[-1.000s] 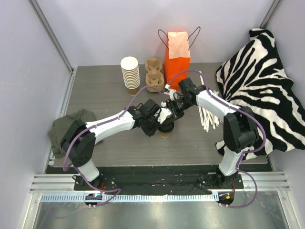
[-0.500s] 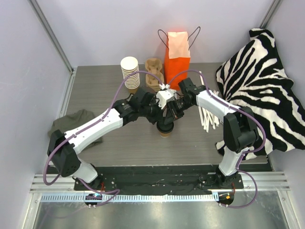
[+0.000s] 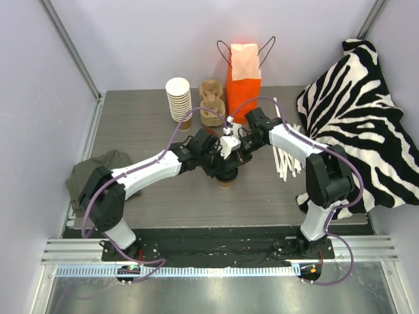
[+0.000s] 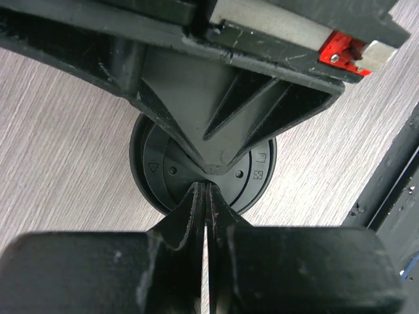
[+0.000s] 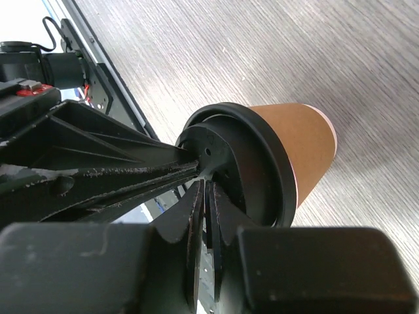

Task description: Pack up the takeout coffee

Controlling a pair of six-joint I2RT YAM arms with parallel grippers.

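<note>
Top view: takeout coffee (image 3: 227,180) stands upright on the grey bench (image 3: 144,131), centre of frame, slightly low. Brown cup, black lid on. Both arms meet over it. Left pincer (image 3: 222,167) comes in from lower left, right pincer (image 3: 233,164) from upper right, both tips down on the lid. Whether the jaws are parted can't be read from here. Upper centre: stack of paper cups (image 3: 179,98), cardboard cup carrier (image 3: 211,104) just right of it, then an orange paper bag (image 3: 243,72) with dark handles. Zebra-print cloth (image 3: 360,118) fills the right side, and pale stir sticks (image 3: 285,162) lie near its left edge. Olive cloth (image 3: 82,178) at left edge.

Left wrist view: left pincer (image 4: 203,188) clenched, only a hairline slit between the fingers, nothing gripped. Its tips sit on the round black lid (image 4: 157,176), centre frame. Right pincer (image 4: 213,169) reaches down from the top of the frame, its point meeting the same spot on the lid. Wood-grain bench all around.

Right wrist view: right pincer (image 5: 205,186) clenched too, fingers nearly touching, nothing visibly between them, tips on the lid's middle. Coffee (image 5: 308,144) fills the centre right, brown wall and black rim clear. Left pincer (image 5: 190,162) enters from the left, tip on the lid centre.
</note>
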